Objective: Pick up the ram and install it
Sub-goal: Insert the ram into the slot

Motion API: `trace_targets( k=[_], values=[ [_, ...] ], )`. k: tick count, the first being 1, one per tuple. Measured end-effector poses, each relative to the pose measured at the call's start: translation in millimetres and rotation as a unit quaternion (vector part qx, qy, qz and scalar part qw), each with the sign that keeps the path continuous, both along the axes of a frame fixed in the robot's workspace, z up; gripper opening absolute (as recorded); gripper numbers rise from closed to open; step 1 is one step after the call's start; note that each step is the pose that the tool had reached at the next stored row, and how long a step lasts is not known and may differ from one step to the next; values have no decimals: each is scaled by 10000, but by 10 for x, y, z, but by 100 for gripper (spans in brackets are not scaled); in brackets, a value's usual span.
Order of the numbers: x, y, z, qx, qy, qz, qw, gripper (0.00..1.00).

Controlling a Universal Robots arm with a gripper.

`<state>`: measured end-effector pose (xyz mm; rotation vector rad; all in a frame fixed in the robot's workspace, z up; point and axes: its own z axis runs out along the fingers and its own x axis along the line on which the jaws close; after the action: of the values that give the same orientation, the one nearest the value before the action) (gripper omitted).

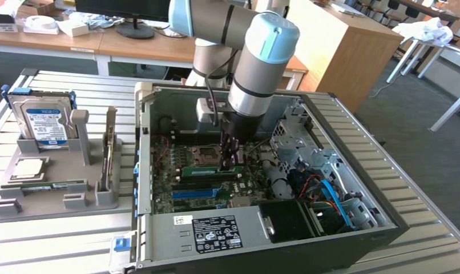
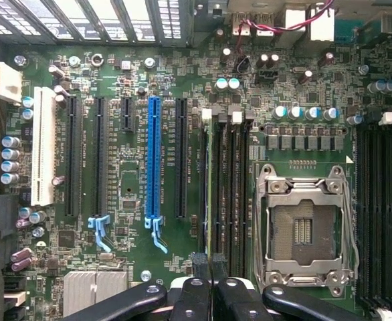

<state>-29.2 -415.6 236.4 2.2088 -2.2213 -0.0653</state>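
The end effector (image 1: 231,162) is down inside the open computer case (image 1: 371,171). Its two fingers (image 2: 199,267) lie tight together, with no gap showing between the tips. Right under those tips stands the ram (image 1: 209,170), a long green stick set on edge along a slot of the motherboard (image 2: 129,187). The tips meet its top edge near one end, and the rest of the stick runs away from the end effector toward the exterior view's left. Whether the fingers pinch the ram or only bear on it cannot be told.

The processor socket (image 2: 303,227) lies just to one side of the end effector, and the blue slot (image 2: 154,160) is near on the other side. Well apart from the end effector, toward the exterior view's left, a gray tray (image 1: 59,162) on the counter (image 1: 55,240) carries a second green stick (image 1: 43,185), a square silver chip (image 1: 28,166) and an upright hard drive (image 1: 43,123).
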Motion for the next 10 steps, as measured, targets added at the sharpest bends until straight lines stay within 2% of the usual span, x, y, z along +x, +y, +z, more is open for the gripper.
trace_targets(
  k=[10],
  values=[
    [0, 0, -8, -14, 0, -12, 10000, 11]
  ],
)
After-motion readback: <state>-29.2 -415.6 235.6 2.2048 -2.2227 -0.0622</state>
